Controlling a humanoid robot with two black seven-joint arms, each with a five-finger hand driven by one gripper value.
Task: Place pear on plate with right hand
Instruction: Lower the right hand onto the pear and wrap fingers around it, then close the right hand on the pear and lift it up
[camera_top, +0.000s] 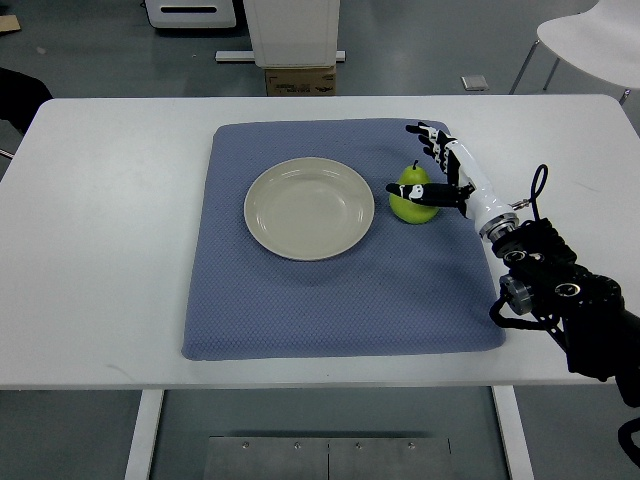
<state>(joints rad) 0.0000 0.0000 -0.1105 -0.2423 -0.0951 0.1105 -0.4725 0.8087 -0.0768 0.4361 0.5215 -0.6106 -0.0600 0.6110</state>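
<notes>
Even, bright overhead light washes my view; the white table (110, 250) runs almost overexposed, without hard glare. Shadows are soft and short: a faint rim under the plate (310, 208), a small dark patch beneath my fingers (425, 190). Focus is sharp throughout, edges slightly bowed.

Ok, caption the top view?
Right hand wide open at green pear beside empty cream plate on blue mat.

My right arm reaches in from the lower right, wrist angled up and to the left toward the pear (411, 196). My right hand (437, 170) is spread, thumb lying across the pear's front, fingers extended just behind it.
</notes>
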